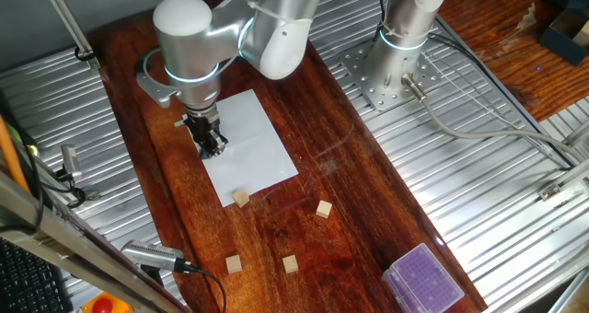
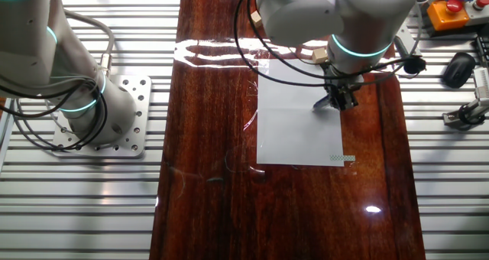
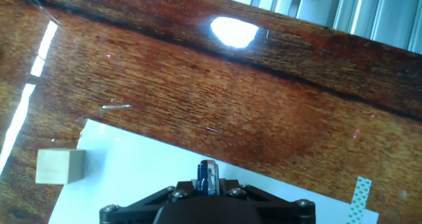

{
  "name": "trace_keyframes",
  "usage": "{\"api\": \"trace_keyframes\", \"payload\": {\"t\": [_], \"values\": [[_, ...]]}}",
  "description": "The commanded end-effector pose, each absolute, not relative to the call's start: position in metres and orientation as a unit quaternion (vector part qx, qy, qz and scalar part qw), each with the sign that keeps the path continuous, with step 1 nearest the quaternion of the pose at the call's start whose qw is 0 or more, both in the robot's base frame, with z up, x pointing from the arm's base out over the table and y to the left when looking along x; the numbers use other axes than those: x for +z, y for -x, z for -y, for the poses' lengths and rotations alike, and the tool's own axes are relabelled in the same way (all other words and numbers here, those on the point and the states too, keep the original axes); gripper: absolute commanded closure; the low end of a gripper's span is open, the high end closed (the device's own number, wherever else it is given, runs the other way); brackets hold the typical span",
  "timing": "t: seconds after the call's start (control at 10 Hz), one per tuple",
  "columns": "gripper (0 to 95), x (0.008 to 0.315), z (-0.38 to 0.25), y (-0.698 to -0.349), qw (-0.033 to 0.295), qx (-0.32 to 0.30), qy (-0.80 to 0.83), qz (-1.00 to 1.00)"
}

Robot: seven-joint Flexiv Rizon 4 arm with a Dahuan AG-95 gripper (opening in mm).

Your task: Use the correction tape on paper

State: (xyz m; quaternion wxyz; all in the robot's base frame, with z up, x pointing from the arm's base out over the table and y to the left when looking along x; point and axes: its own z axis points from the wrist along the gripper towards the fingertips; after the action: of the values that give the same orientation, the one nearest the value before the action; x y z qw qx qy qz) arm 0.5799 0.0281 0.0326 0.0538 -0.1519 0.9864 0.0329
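Note:
The white paper [image 1: 253, 133] lies on the dark wooden board and also shows in the other fixed view [image 2: 294, 126] and the hand view [image 3: 132, 178]. My gripper [image 1: 212, 144] stands upright over the paper's left part and is shut on the dark blue correction tape [image 3: 209, 174]. In the hand view only the tape's narrow top edge shows between the jaws of the gripper [image 3: 209, 182]. In the other fixed view the gripper [image 2: 340, 101] reaches down to the sheet. Whether the tape's tip touches the paper is hidden by the hand.
Tan wooden cubes lie around: one at the paper's near edge [image 1: 241, 198], others on the board [image 1: 323, 208] [image 1: 233, 263] [image 1: 290, 263]. A purple-topped clear box [image 1: 423, 281] sits at the board's near right. A patterned strip [image 2: 342, 158] lies at a paper corner.

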Motion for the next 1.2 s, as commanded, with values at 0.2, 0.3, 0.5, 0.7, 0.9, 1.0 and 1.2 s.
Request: {"api": "trace_keyframes", "payload": {"t": [0.2,0.3,0.5,0.7,0.9,1.0,1.2], "values": [[95.0,0.032,-0.028,-0.58,0.06,0.032,0.153,-0.986],[95.0,0.032,-0.028,-0.581,0.063,0.031,0.152,-0.986],[95.0,0.032,-0.028,-0.586,0.071,0.031,0.152,-0.985],[95.0,0.031,-0.03,-0.59,0.077,0.032,0.153,-0.985],[95.0,0.034,-0.03,-0.597,0.079,0.034,0.154,-0.984],[95.0,0.035,-0.031,-0.601,0.083,0.035,0.154,-0.984],[95.0,0.034,-0.033,-0.605,0.082,0.035,0.153,-0.984]]}}
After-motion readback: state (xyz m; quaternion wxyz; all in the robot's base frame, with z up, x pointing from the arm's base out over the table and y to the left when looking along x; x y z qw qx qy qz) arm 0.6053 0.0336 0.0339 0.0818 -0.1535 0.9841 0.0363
